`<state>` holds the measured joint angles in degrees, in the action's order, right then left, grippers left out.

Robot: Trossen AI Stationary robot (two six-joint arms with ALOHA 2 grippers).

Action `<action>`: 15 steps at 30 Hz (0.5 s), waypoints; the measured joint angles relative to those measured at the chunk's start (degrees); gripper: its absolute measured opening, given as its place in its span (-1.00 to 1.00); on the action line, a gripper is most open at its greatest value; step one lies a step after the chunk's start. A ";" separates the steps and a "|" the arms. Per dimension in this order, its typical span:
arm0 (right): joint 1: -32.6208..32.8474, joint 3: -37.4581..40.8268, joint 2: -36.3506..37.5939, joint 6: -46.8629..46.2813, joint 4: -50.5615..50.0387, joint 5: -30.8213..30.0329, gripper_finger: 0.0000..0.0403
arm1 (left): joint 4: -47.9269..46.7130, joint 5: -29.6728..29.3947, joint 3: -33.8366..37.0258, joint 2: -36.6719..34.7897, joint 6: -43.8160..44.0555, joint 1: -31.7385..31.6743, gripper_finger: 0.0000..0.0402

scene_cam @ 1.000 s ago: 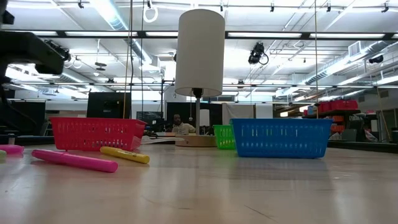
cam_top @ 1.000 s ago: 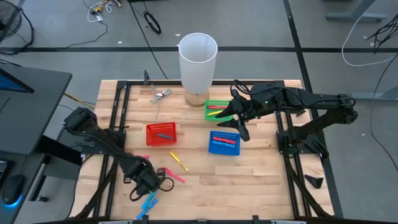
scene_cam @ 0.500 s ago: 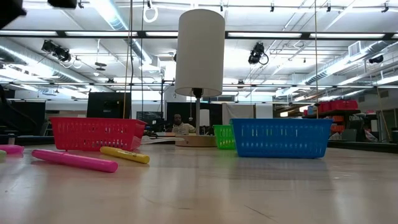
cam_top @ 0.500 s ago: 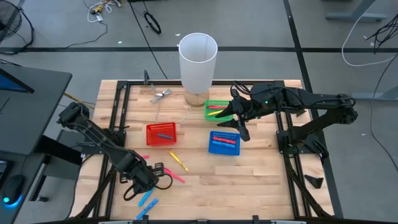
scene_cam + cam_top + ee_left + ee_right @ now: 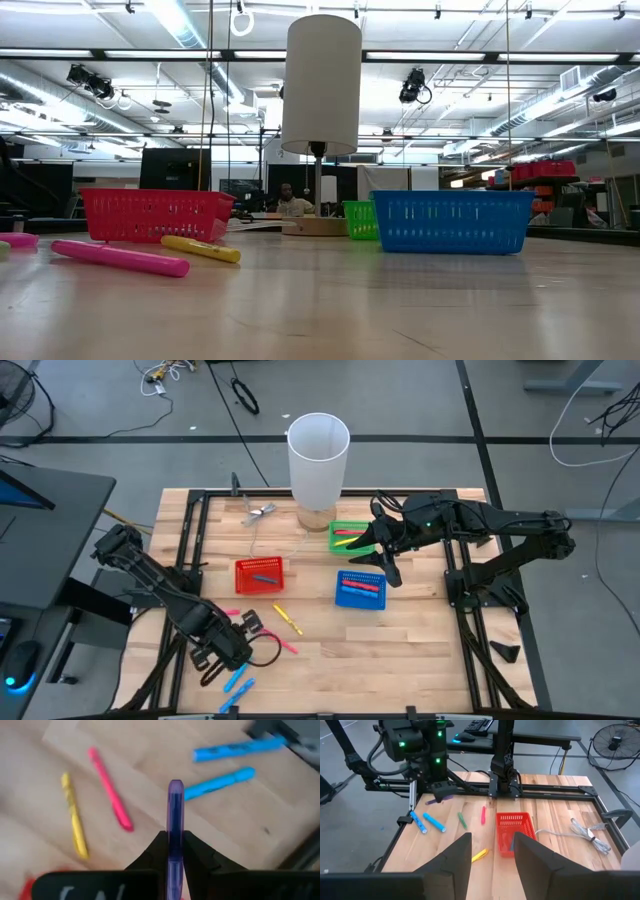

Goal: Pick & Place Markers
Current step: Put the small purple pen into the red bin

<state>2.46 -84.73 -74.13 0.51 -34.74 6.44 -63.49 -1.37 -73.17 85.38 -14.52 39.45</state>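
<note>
My left gripper hovers over the table's near left part, shut on a purple marker. That marker also shows in the right wrist view. Loose markers lie flat on the wood: a yellow one, a pink one and two light blue ones by the near edge. A green marker and a red one lie further left. My right gripper is open above the gap between the green basket and the blue basket. My left gripper pinches the purple marker between its two fingers, on the marker's rear part. The marker lies across the fingers, and its front end sticks out past the fingertips. It is lifted clear of the table, about level.
A red basket stands left of the middle with a blue marker in it. The blue and green baskets hold markers too. A tall white cylinder stands on a wooden base at the far edge, with a silvery bundle beside it. Bare wood lies at the near right.
My left arm has swung: its gripper has shifted a little toward the table's left edge and turned, and the arm has left the low view's upper left corner. Both light blue markers now lie uncovered. My right arm has kept still.
</note>
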 joint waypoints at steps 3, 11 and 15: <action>0.00 0.00 0.00 0.04 0.01 0.00 -0.27 | 0.32 -1.62 0.00 0.00 8.61 -1.63 -0.81; 0.00 -0.01 0.00 0.13 0.02 0.01 -0.27 | 3.04 -3.06 0.00 0.00 28.74 -8.00 -0.81; 0.00 0.00 0.00 0.72 0.02 0.00 -0.27 | 4.14 -3.03 0.00 0.00 35.97 -10.92 -0.81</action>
<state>2.46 -84.73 -74.13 1.23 -34.72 6.44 -59.35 -4.40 -73.17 85.38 21.45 28.53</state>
